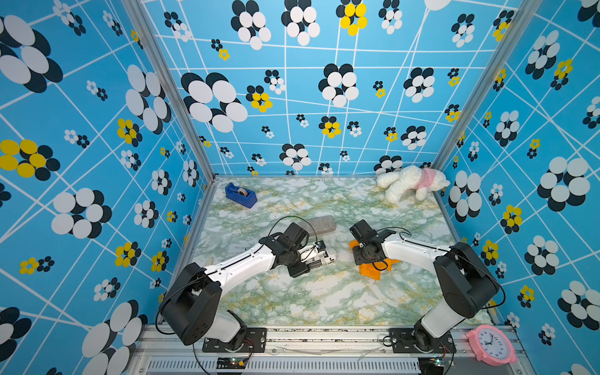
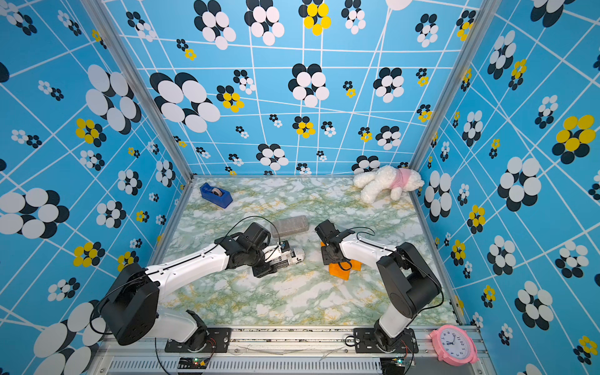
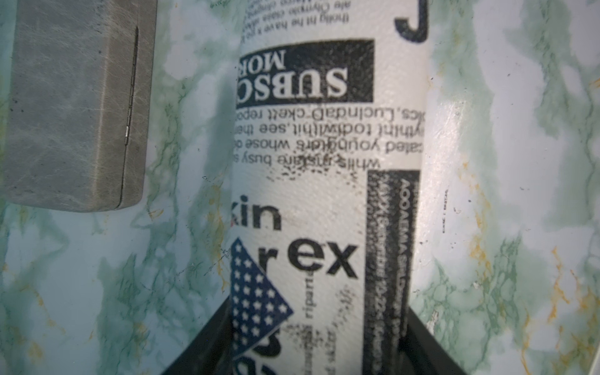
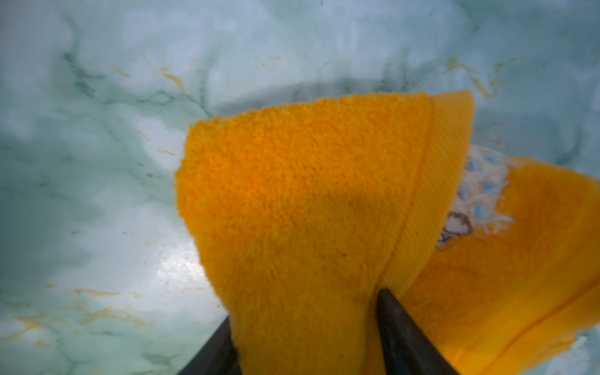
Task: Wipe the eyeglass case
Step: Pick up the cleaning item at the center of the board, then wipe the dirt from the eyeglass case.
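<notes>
The left tool (image 1: 314, 257) is pressed together on the newspaper-print eyeglass case (image 1: 327, 256). The case is white with black words all over it and a small blue patch with white stars. It sticks straight out of the front of the tool and sits low over the table (image 1: 324, 298). Whether it touches the table cannot be told. A grey hinged case (image 1: 321, 224) lies flat on the table just beside the left tool, on the side toward the back wall. It is close to the printed case but apart from it.

The right tool (image 4: 305, 311) is closing on an orange cloth (image 4: 308, 194). A fold of the cloth stands up between the tool's fingers, and the rest droops down to the table under the tool. The printed case is off to the side of the right tool, with bare table between them.

Some things are hard to see. The end of the printed case that the left tool holds is hidden inside the tool. In the left wrist view the far end of the printed case runs out of the picture, and so does part of the grey case. In both top views the tip of the right tool is hidden under its own wrist, and the right arm (image 1: 418, 250) covers part of the cloth. The right wrist view is blurry. A white patch with blue dots (image 4: 480, 191) shows on the cloth there, but what it is cannot be told.
</notes>
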Robot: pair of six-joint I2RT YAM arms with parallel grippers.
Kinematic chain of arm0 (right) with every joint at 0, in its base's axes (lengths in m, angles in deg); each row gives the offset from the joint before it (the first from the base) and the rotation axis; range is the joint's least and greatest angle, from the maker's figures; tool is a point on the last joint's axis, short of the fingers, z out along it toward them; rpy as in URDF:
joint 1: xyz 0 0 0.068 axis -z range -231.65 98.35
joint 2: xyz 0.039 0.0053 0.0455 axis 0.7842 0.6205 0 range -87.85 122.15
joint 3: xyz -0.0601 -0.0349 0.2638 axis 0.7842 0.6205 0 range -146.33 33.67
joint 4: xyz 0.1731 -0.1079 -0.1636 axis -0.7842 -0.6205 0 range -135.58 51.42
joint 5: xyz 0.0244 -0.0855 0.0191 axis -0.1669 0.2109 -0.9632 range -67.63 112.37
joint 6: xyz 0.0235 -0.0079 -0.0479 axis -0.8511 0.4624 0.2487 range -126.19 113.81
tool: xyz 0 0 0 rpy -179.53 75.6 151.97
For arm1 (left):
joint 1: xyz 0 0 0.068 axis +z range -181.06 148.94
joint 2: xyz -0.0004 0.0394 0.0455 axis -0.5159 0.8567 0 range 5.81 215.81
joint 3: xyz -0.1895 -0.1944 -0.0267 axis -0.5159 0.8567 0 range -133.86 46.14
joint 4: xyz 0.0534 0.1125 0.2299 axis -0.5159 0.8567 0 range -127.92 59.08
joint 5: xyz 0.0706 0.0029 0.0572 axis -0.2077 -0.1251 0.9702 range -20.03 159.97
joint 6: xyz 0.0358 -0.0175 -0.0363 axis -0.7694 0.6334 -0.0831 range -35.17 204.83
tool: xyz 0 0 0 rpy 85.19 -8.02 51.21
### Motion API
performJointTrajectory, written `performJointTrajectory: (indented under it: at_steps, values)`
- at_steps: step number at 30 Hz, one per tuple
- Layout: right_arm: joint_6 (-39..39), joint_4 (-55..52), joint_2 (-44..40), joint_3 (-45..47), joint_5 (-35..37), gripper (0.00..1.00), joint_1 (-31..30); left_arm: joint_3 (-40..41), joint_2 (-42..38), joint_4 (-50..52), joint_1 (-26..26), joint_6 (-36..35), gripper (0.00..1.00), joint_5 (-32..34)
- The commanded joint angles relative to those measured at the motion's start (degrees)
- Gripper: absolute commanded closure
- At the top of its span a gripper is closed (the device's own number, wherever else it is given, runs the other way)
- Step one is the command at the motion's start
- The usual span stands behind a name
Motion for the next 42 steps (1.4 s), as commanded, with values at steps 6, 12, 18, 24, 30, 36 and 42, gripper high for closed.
performJointTrajectory:
  at_steps: [6,12,18,24,30,36,42]
  values:
    - [-2.28,1.65,-10.94,8.56,-5.75,0.99,3.30,-1.35,3.65,-1.61,-1.21,4.47,0.60,1.72]
    - [-3.03,2.11,-28.25,12.24,-22.41,1.00,6.91,-3.43,9.22,-5.46,-4.46,4.65,0.60,5.26]
    - [-11.84,6.17,-31.53,15.10,-39.37,1.00,7.00,-10.11,17.19,-6.41,-8.51,4.82,0.67,8.23]
    - [-12.68,7.41,-29.90,18.62,-41.78,1.00,8.58,-11.35,18.03,-10.86,-9.75,5.74,0.66,3.50]
    - [-11.94,13.05,-25.79,19.34,-45.70,1.00,8.95,-11.72,20.33,-12.90,-11.49,4.65,0.64,0.62]
    - [-9.64,10.92,-21.17,15.56,-48.70,1.00,8.93,-12.65,22.89,-16.20,-13.18,4.25,0.63,1.23]
    - [-9.70,10.90,-18.15,12.50,-51.10,1.00,8.99,-11.04,23.03,-20.54,-14.54,2.78,0.63,1.12]
